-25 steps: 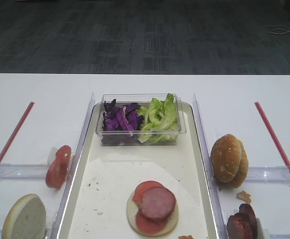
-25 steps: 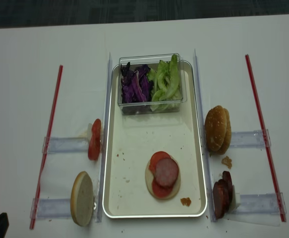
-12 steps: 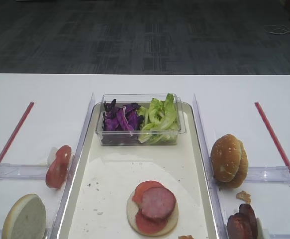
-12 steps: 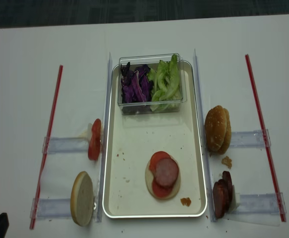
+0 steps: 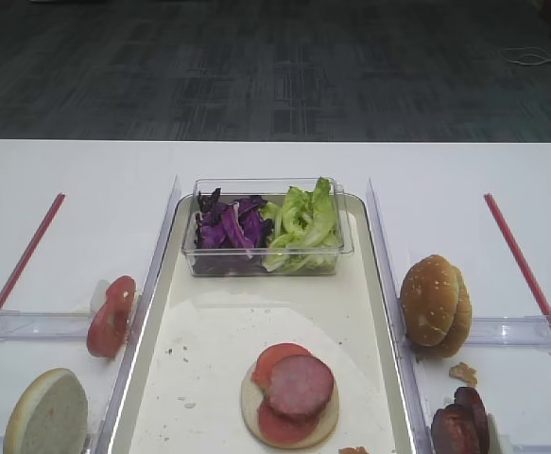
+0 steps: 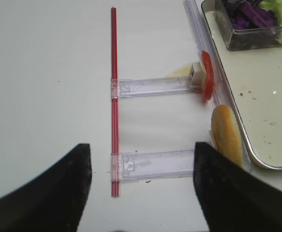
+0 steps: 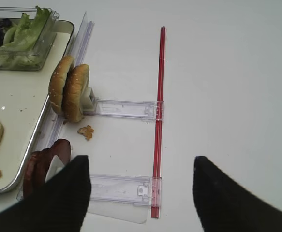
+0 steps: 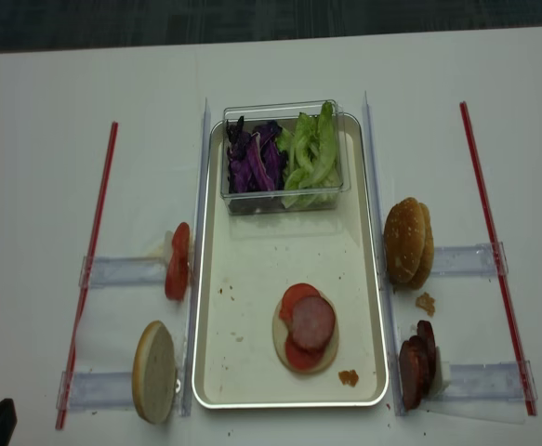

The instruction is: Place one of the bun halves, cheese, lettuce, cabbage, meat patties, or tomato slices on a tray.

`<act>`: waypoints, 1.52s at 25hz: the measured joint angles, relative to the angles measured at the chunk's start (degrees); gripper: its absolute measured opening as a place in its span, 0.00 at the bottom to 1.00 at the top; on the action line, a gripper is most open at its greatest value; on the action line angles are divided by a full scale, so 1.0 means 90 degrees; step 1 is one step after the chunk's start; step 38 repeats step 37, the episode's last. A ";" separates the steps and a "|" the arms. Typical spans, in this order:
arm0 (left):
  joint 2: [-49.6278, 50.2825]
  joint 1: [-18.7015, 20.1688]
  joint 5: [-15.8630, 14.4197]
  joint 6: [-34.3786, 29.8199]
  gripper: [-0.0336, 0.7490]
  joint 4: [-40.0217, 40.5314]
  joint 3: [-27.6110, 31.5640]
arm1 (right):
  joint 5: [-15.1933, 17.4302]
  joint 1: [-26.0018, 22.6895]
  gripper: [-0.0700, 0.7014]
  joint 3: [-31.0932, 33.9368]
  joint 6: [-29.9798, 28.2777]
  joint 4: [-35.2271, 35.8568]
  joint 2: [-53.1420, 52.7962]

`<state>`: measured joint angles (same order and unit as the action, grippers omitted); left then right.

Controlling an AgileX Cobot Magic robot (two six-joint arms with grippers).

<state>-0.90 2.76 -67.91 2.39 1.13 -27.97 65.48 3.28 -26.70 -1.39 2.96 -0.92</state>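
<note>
Right claw [image 7: 141, 161] spread wide, pinching nothing, hanging over bare table [image 7: 228, 72] with a red strip [image 7: 159, 96] running toward 12 o'clock between the fingers

Left claw [image 6: 141, 146] same deal: wide apart, empty, above its own red strip and two clear rails [image 6: 153, 87]

Going by the overhead view for the rest:

- tray [image 8: 252, 279] dead centre, long way running 12 to 6
- clear box [image 8: 283, 200] sitting on the tray's 12 o'clock end, cabbage [image 8: 252, 158] in the 9 o'clock half, lettuce [image 8: 312, 153] in the 3 o'clock half
- toward the tray's 6 o'clock end, a bun half [image 5: 249, 405] lying cut face up, tomato [image 5: 273, 359] on it and a patty [image 5: 300, 386] on top of that
- small orange crumb [image 8: 349, 377] on the tray at about 5 o'clock from that stack
- off the tray at 3 o'clock, two buns [image 8: 407, 242] standing on edge, pressed together against a rail
- at 5 o'clock off the tray, more patties [image 8: 416, 364] standing on edge
- at 9 o'clock, tomato slices [image 8: 177, 262] upright just beside the tray rim
- at 7 o'clock, one more bun half [image 8: 154, 372] on edge, pale face showing
</note>
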 joint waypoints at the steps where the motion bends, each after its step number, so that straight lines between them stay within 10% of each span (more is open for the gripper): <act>1: 0.0000 0.0000 0.0000 0.0000 0.59 0.0000 0.0000 | 0.0000 0.0000 0.74 0.0000 0.0000 0.0000 0.0000; 38: 0.0000 0.0000 0.0000 0.0000 0.59 0.0000 0.0000 | 0.0000 0.0000 0.74 0.0000 0.0000 0.0000 0.0000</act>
